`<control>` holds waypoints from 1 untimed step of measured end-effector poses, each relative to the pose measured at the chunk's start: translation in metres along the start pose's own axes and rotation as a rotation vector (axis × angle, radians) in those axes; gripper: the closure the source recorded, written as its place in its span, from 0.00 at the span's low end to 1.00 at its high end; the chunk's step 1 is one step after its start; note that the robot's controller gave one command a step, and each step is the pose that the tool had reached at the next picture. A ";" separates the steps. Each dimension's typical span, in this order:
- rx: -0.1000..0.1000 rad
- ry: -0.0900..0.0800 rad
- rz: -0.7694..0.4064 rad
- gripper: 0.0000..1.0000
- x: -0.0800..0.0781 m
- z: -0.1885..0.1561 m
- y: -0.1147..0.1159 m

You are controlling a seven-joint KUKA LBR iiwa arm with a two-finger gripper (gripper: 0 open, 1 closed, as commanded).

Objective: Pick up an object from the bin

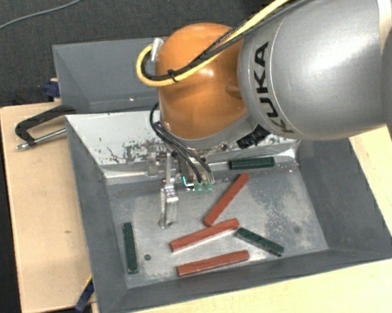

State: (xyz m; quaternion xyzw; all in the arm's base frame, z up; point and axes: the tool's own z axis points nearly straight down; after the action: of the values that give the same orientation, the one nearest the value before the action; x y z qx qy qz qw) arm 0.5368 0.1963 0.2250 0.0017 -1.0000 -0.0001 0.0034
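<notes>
The arm (327,63) hangs low, its claw (165,208) pointing downward.

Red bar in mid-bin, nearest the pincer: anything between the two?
Nothing visible. The pincer hangs over bare bin floor, just off the nearer end of the red bar; no other bar lies in that gap.

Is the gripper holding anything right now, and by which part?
Nothing visibly held. The gripper is above bare floor of the grey metal bin, apart from the nearest red flat bar.

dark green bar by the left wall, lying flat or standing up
Lying flat: the dark green bar rests full length on the bin floor.
</notes>
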 end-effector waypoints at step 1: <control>-0.002 -0.008 0.003 1.00 -0.002 -0.004 -0.001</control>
State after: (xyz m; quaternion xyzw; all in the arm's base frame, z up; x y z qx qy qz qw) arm 0.5388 0.1950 0.2294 0.0003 -1.0000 -0.0010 -0.0007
